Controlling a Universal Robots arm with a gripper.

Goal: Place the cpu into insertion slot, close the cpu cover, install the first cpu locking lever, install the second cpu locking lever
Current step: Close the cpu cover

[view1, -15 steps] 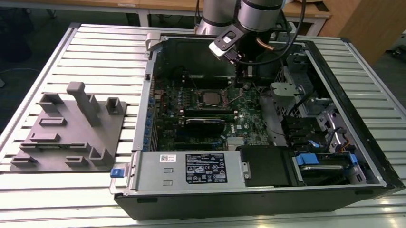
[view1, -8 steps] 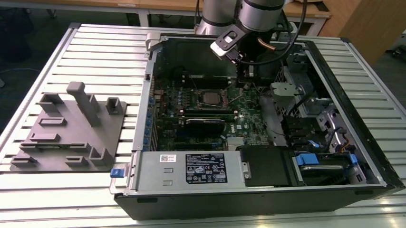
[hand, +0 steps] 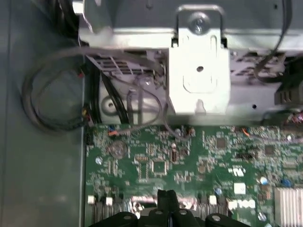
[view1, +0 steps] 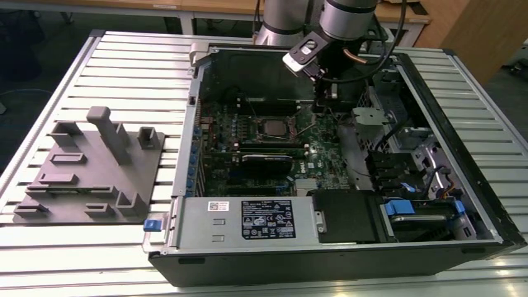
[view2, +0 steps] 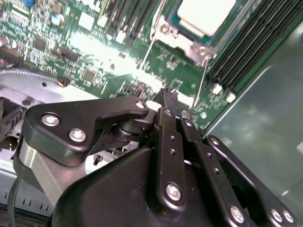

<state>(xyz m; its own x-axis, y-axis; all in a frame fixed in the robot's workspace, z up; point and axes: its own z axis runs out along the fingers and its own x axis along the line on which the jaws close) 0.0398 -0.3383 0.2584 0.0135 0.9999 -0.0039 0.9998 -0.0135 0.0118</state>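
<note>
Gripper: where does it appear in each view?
Exterior view: gripper above the green circuit board, to the exterior view's right of the cpu.
Second wrist view: gripper in the foreground, cpu beyond it.
First wrist view: gripper tip before the board.
Shared landmark: that board.

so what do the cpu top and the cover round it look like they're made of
The cpu top looks like matt pale metal, flat and evenly lit. The cpu cover is probably thin shiny sheet metal: silvery rim, bright glints.
</note>
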